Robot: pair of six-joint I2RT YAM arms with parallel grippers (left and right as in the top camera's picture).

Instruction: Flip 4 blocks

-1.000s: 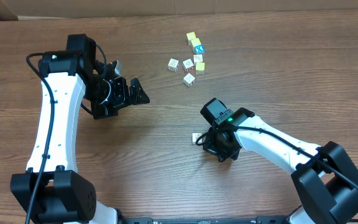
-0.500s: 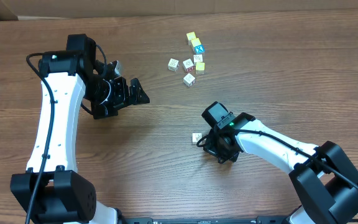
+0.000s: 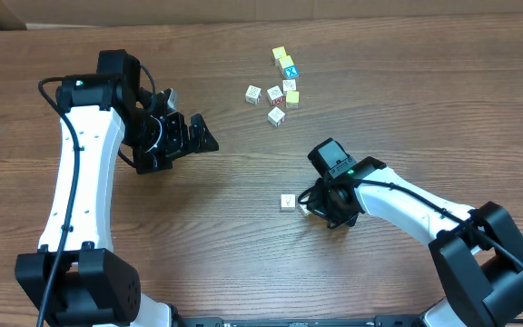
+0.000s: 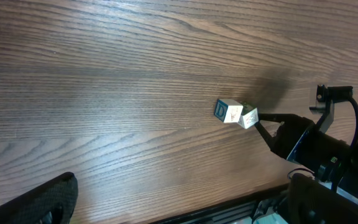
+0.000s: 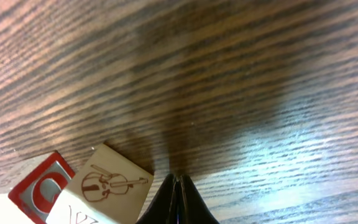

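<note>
Left gripper (image 3: 189,118) is recorded with jaws spread wide, well apart from both blocks noted here. A red-faced block (image 5: 39,190) is seen touching a violin-marked block (image 5: 107,180), which lies just left of the right gripper (image 5: 177,182). Those jaws are pressed together, nothing clamped.

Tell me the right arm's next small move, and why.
Probably open the right tool and straddle the violin block: the tool is shut and empty, its tips just beside that block's corner, so it cannot yet lift and turn it.
</note>
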